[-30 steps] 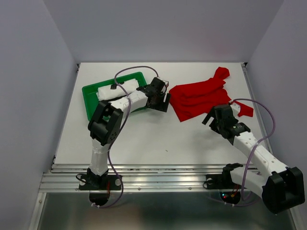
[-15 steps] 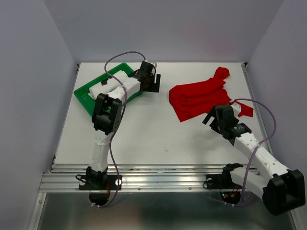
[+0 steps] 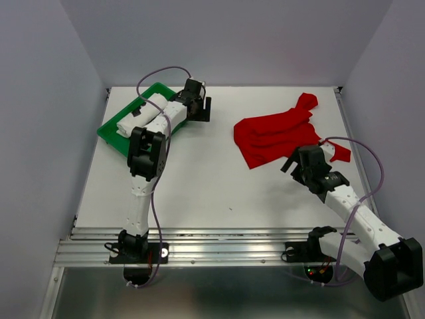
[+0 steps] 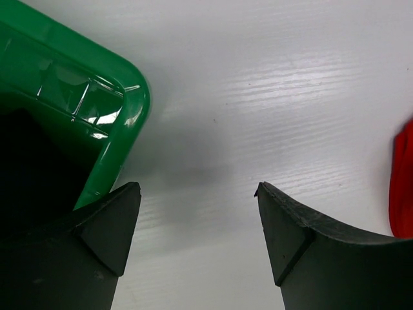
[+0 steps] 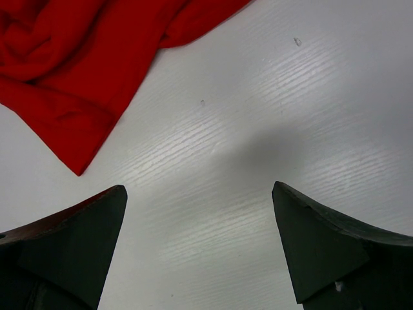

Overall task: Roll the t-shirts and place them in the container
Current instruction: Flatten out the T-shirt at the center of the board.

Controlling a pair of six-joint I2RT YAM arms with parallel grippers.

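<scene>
1 red t-shirt (image 3: 272, 136) lay crumpled on the table (image 3: 219, 189), 1 white t-shirt (image 3: 127, 122) rolled in 1 green tray (image 3: 106, 135), left hand (image 4: 197, 194) and right hand (image 5: 200, 194) spread, empty.

red t-shirt (image 3: 272, 136): bright red, unrolled, loosely crumpled with folds, spread on the far right part of the table (image 3: 212, 186), one end bunched toward the far edge | white t-shirt (image 3: 126, 124): rolled bundle, lying lengthwise inside the green tray (image 3: 103, 131), far left
</scene>
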